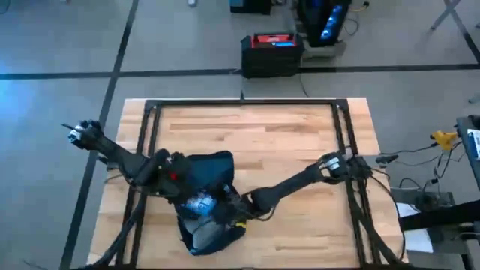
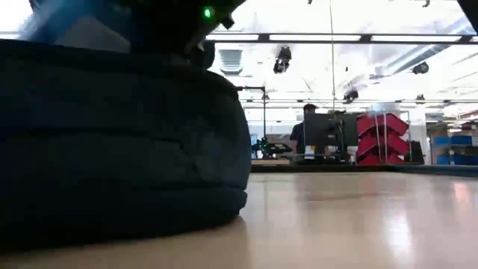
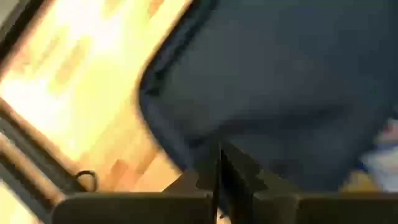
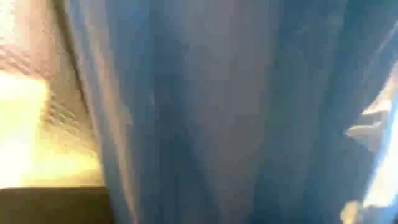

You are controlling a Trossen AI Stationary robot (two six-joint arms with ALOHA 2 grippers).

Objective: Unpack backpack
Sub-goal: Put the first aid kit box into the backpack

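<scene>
I find the backpack (image 1: 206,199) lying on the wooden table (image 1: 285,135) near its front edge, left of centre. My left gripper (image 3: 217,186) is clenched on its navy fabric, apparently to pin the bag. My right gripper (image 1: 238,208) reaches into the opening; I cannot tell its fingers' state.

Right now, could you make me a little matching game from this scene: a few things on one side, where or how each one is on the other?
Things:
1. backpack
2. left gripper
3. right gripper
4. black case with red top

Places or states:
A. on the floor beyond the table
B. shut, pinching navy fabric
C. lying on the wooden table
D. reaching into the bag

Pairs: 1-C, 2-B, 3-D, 4-A
</scene>
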